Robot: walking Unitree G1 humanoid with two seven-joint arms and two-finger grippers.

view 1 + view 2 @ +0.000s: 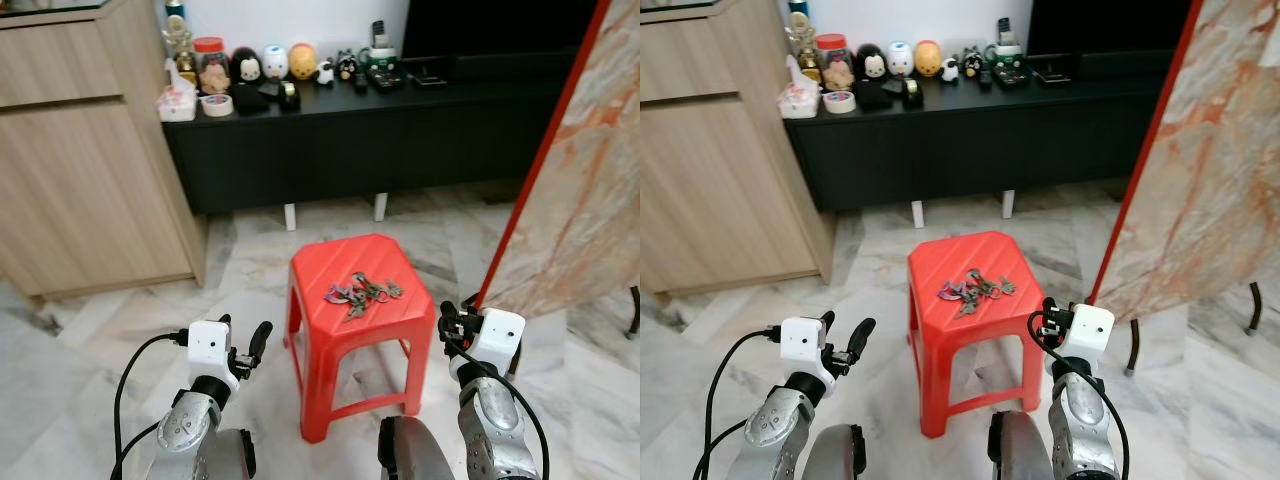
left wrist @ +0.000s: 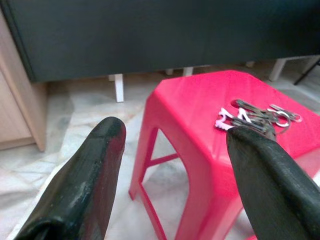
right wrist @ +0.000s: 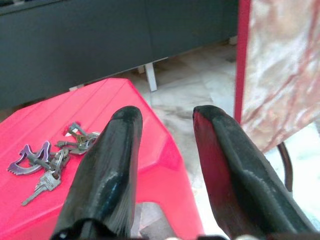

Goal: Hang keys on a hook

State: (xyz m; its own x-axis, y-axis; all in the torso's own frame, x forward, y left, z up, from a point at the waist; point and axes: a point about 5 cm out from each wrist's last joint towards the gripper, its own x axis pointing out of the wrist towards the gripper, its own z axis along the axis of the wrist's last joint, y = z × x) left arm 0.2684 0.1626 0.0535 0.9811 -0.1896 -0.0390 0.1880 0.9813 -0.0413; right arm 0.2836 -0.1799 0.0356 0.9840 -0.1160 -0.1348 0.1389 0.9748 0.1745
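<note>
Left claw [image 1: 245, 345] hangs wide open at lower left, right claw [image 3: 165, 150] partly open at lower right; both empty. Keys [image 1: 362, 291] lie mid-frame between them on the red stool [image 1: 330, 265], apart from both.

Metal keys [image 1: 362, 292], glossy plastic stool [image 1: 330, 262].

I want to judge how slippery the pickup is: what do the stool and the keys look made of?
Stool: likely moulded plastic, glossy red, with ribbed top and soft highlights. Keys: mostly metal, dull grey-silver, apparently on a ring, with one purple, probably plastic, tag.
</note>
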